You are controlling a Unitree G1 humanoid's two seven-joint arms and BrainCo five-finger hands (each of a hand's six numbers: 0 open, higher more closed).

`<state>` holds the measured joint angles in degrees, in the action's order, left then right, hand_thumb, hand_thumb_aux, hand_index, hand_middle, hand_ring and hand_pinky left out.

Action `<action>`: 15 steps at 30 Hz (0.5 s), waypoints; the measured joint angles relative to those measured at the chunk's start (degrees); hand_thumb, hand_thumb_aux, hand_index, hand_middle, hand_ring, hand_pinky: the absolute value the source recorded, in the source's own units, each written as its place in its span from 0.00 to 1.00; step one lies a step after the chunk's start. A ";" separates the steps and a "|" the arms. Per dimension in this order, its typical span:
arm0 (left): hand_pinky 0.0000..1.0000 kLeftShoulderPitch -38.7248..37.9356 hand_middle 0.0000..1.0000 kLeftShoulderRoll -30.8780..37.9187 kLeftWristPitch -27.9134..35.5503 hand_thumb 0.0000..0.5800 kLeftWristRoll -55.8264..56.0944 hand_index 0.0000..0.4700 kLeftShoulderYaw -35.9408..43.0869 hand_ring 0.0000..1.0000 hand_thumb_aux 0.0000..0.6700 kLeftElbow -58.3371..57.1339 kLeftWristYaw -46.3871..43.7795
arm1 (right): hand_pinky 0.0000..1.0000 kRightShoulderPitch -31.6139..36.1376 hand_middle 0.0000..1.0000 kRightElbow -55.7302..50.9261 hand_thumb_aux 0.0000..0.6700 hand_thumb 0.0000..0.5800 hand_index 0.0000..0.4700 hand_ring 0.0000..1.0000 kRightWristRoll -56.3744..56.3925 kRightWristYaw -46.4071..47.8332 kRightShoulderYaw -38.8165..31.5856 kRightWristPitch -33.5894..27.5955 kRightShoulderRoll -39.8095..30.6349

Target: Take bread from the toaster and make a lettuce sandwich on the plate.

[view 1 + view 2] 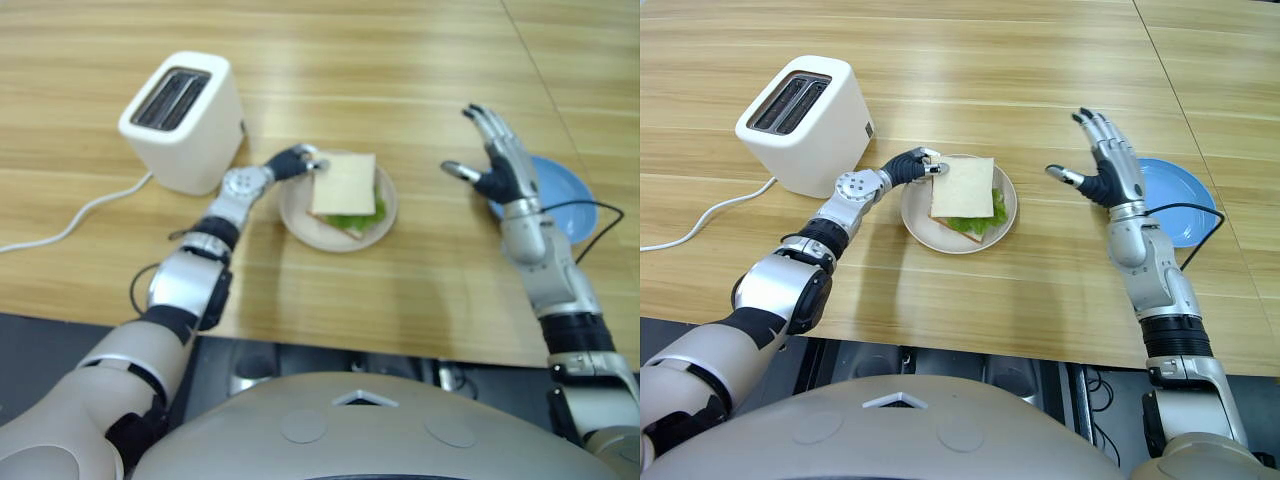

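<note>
Since bread point(962, 187) is soft, we'd pinch its edge gently; whether left robot hand point(905, 166) grips, we cannot tell; right robot hand point(1108, 165) released.

The top slice point(962, 187) is covering most of the lettuce point(987, 218), so only green edges are peeking out. The left hand point(908, 165) is sitting at the slice's corner; whether it is gripping is too small to tell. The right hand point(1106, 165) and its forearm are hiding the blue plate's point(1180, 195) left part. The toaster point(805, 125) slots are reading dark, contents unclear. Its cord point(700, 215) is running off the left edge.
</note>
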<state>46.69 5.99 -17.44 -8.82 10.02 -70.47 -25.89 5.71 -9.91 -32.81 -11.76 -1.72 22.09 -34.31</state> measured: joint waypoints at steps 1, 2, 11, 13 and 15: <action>1.00 0.59 1.00 -0.07 0.46 1.00 -0.87 0.98 0.53 1.00 1.00 -0.55 0.86 | 0.00 -0.03 0.00 0.79 0.00 0.00 0.00 0.00 -1.90 0.64 -1.70 0.49 -0.29; 1.00 1.09 1.00 -0.07 0.91 1.00 -1.55 0.98 0.77 1.00 1.00 -0.99 1.50 | 0.00 -0.07 0.00 1.98 0.00 0.00 0.00 0.00 -4.09 1.35 -3.87 1.42 -0.52; 1.00 1.32 1.00 -1.10 2.08 1.00 -4.94 0.98 2.17 1.00 1.00 -2.02 3.73 | 0.00 2.52 0.00 3.74 0.00 0.00 0.00 0.00 -18.63 4.01 -16.78 3.71 -0.59; 1.00 0.89 1.00 -1.57 3.02 1.00 -5.72 0.98 2.52 1.00 1.00 -3.14 4.15 | 0.00 3.27 0.00 3.33 0.00 0.00 0.00 0.00 -20.97 4.37 -19.07 3.59 -0.36; 1.00 0.80 1.00 -1.70 3.14 1.00 -6.09 0.98 2.52 1.00 1.00 -3.14 4.47 | 0.00 3.73 0.00 2.12 0.00 0.00 0.00 0.00 -22.83 5.06 -21.12 3.33 -0.08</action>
<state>47.50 4.29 -14.31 -14.91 12.54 -73.61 -21.42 9.44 -7.79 -55.64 -6.70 -22.84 25.42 -34.38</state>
